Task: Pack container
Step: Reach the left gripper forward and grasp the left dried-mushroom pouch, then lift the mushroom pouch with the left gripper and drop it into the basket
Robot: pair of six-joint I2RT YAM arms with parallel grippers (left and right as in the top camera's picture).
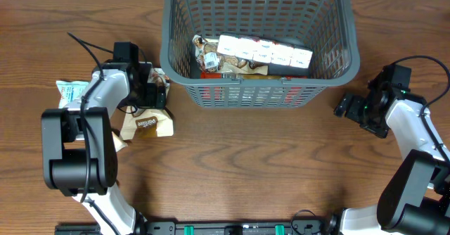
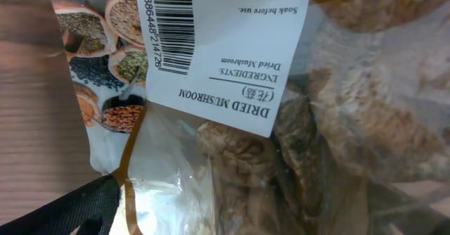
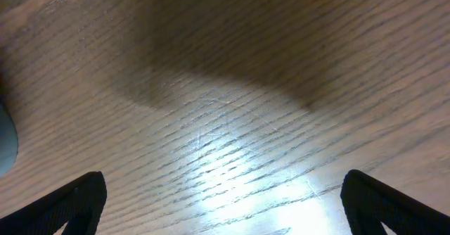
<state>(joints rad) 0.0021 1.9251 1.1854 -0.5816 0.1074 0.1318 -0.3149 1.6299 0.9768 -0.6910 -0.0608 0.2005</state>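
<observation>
The container [image 1: 169,52], a large dark grey lattice basket, stands at the back middle and holds a row of white boxes [image 1: 264,52] and snack packets [image 1: 207,53]. My left gripper [image 1: 153,93] is low at the basket's left side, over a clear dried mushroom packet [image 2: 232,45] that fills the left wrist view. Its left finger [image 2: 67,210] shows, set wide, and the other shows partly through the packet. My right gripper [image 1: 349,107] is open and empty over bare wood [image 3: 225,122], right of the basket.
A cream and brown packet [image 1: 148,125] lies just in front of my left gripper. A white and green packet [image 1: 70,91] lies further left. Both arms' bases stand at the front edge of the wooden table.
</observation>
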